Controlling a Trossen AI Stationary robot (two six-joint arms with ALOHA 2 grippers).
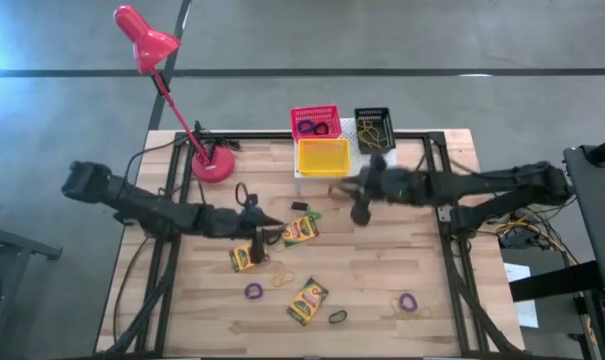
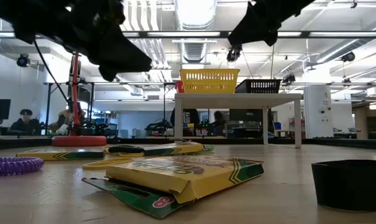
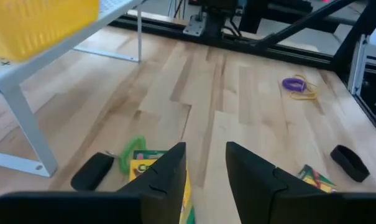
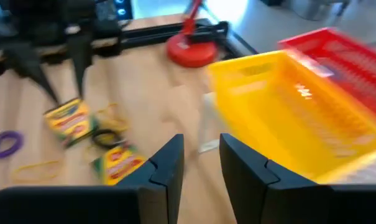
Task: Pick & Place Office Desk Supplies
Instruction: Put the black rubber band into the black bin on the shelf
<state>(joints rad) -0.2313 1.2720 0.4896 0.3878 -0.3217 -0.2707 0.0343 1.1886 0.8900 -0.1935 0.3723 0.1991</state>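
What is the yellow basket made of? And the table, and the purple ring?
The yellow basket looks like plastic: bright, with fine mesh walls. The table seems wood: pale planks with grain lines. The purple ring looks like stretchy plastic coil, judging by its ribbed surface, though that's a guess.

Three flat yellow-and-green crayon boxes on the wood table: one mid-table [image 1: 300,230], one just left of it [image 1: 244,257], one nearer the front edge [image 1: 307,300], lying askew. Elastic loops scattered: purple loop front left [image 1: 253,291], purple loop front right [image 1: 409,301], black loop [image 1: 337,317] beside the front box. Pink-red basket [image 1: 315,122] and black basket [image 1: 373,129] sit upright at the back, side by side, yellow basket in front of the pink-red one.
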